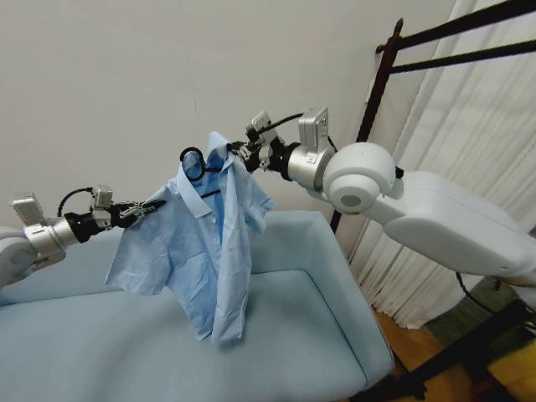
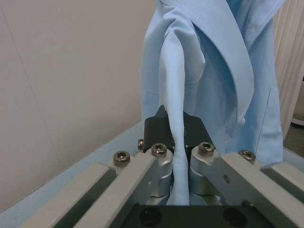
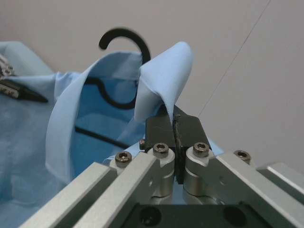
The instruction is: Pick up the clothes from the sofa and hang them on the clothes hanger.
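Found left tool (image 1: 151,207) clamped tight on a bunched fold of the shirt (image 1: 209,251) at its shoulder edge. Confirmed at the wrist: cloth pinched between both pads, no gap. Found right tool (image 1: 237,153) likewise closed, gripping the collar flap right at its tips. Saw hanger (image 1: 193,157) sitting inside the collar, hook poking out just past the right tool's tips, between the two tools. Noted right tool sitting higher than left. Logged shirt stretched from one tool to the other and draping below both, over the sofa (image 1: 318,335). Couldn't tell whether the hem cleared the seat. Spotted rack (image 1: 377,84) behind the right arm, well apart from the shirt. Saw right tool pinched cloth only, not the hanger itself.
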You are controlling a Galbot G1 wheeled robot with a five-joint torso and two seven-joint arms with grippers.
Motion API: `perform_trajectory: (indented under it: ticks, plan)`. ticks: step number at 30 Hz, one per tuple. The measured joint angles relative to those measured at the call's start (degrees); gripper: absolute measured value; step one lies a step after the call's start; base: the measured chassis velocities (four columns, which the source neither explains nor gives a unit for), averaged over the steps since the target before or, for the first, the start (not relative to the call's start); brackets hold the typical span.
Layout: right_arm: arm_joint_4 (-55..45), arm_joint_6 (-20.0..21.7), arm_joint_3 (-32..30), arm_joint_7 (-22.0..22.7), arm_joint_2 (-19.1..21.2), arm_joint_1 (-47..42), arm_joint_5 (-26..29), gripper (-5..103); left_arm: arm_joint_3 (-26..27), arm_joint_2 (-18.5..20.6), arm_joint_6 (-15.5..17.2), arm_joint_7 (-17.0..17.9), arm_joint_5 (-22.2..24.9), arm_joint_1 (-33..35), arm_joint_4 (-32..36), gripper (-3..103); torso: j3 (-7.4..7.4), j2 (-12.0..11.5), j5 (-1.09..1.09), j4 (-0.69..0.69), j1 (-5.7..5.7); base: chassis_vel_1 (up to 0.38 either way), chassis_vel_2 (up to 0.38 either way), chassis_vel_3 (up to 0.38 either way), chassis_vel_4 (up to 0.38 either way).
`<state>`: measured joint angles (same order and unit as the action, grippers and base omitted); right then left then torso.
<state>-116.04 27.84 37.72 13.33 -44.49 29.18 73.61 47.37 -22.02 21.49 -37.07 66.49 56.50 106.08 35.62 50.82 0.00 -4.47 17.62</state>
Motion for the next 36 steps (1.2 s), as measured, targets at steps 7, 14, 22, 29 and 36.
perform_trajectory:
  ticks: [7,14,22,29,36]
  plan:
    - [-2.11,0.31,1.15,0.25,0.61,-3.56,-1.37,0,0.04,-0.11,-0.1,0.59,0.6,-0.11,0.14,2,0.0,0.0,0.0,0.01,0.0,0.0,0.0,0.0,0.0]
    - [-3.8,0.0,1.59,0.45,1.05,-6.96,-2.13,0,0.51,0.17,-0.65,1.1,1.77,-0.42,0.49,2,0.0,0.0,0.0,0.0,0.0,0.0,0.0,0.0,0.0]
    - [-4.2,-1.19,0.92,3.15,-0.3,-7.78,-0.58,9,0.2,0.2,-1.2,0.66,1.98,-0.75,0.78,2,0.0,0.0,0.0,0.01,0.0,0.0,0.0,0.0,0.0]
    - [-4.19,-1.8,0.0,3.52,1.58,-7.69,0.07,35,0.24,-0.16,-1.51,-0.75,1.32,-0.44,-0.54,2,0.0,0.0,0.0,0.0,0.0,0.0,0.0,0.0,0.0]
    - [-4.48,-2.79,-1.55,3.45,3.35,-7.94,1.23,63,0.27,-0.27,-2.25,-2.88,0.68,-0.77,-2.64,2,0.0,0.0,0.0,0.0,0.0,0.0,0.0,0.0,0.0]
